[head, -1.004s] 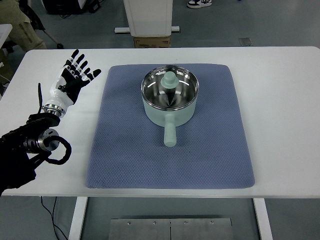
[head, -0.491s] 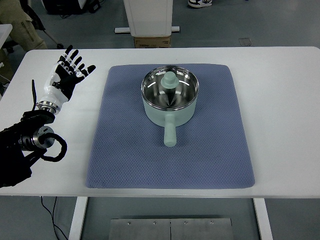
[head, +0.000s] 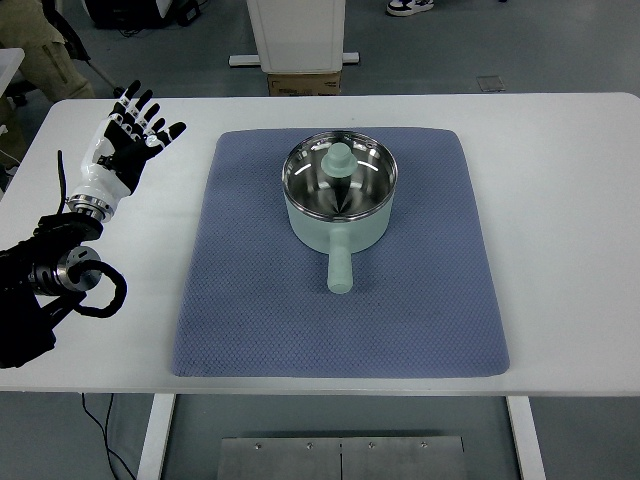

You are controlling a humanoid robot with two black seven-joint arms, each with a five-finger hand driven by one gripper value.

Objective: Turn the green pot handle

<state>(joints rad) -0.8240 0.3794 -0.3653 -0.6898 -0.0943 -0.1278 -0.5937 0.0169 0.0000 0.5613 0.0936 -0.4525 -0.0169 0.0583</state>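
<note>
A pale green pot [head: 339,205] with a shiny steel inside stands on the blue-grey mat [head: 340,250], toward its far middle. Its green handle [head: 340,267] points straight toward the table's near edge. A green knob [head: 340,158] stands on the pot's clear lid. My left hand [head: 125,150] is raised over the white table well left of the mat, fingers spread, holding nothing. The black left arm [head: 45,285] comes in from the left edge. The right arm is out of view.
A white pedestal [head: 297,35] and a cardboard box [head: 303,83] stand beyond the table's far edge. A person's leg in tan trousers [head: 40,55] shows at the top left. Bare white table [head: 560,220] lies right of the mat.
My left hand and arm have drawn back to the left and slightly away from the mat. The pot and its handle have not moved.
</note>
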